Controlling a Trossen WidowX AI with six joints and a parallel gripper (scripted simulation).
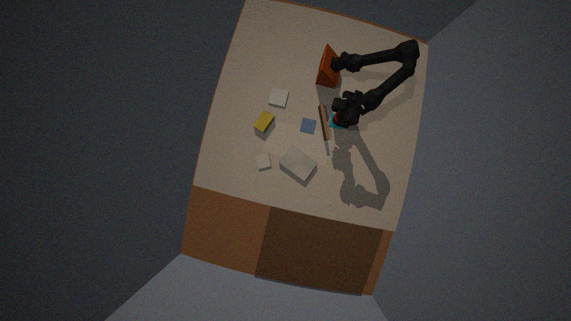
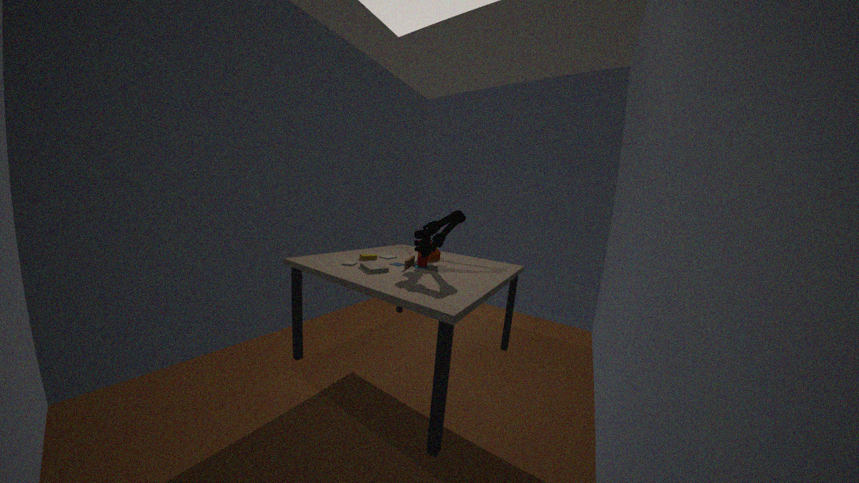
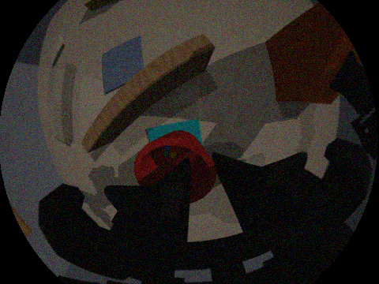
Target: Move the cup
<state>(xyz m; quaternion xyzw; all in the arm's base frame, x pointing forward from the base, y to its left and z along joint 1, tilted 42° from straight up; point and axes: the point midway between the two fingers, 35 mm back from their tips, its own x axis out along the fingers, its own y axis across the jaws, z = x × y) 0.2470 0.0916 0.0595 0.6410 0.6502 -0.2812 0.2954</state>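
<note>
The red cup (image 1: 336, 117) (image 2: 423, 260) (image 3: 143, 167) stands upright at the cyan pad (image 1: 331, 125) (image 3: 174, 128), covering much of it; how well it is centred is hidden. A few small marbles (image 3: 170, 152) show inside the cup in the wrist view. My gripper (image 3: 200, 158) is partly open at the cup's rim, one finger over the inside and the other outside, with a gap between each fingertip and the other. The blue pad (image 1: 308, 125) (image 3: 122, 65) lies bare on the far side of the wooden barrier.
The wooden barrier (image 1: 323, 121) (image 3: 150, 81) stands between the pads. An orange block (image 1: 327, 76) (image 3: 304, 59) is by the arm. A yellow block (image 1: 263, 121), a large pale box (image 1: 297, 162) and two small pale blocks (image 1: 278, 97) (image 1: 263, 160) lie beyond the blue pad.
</note>
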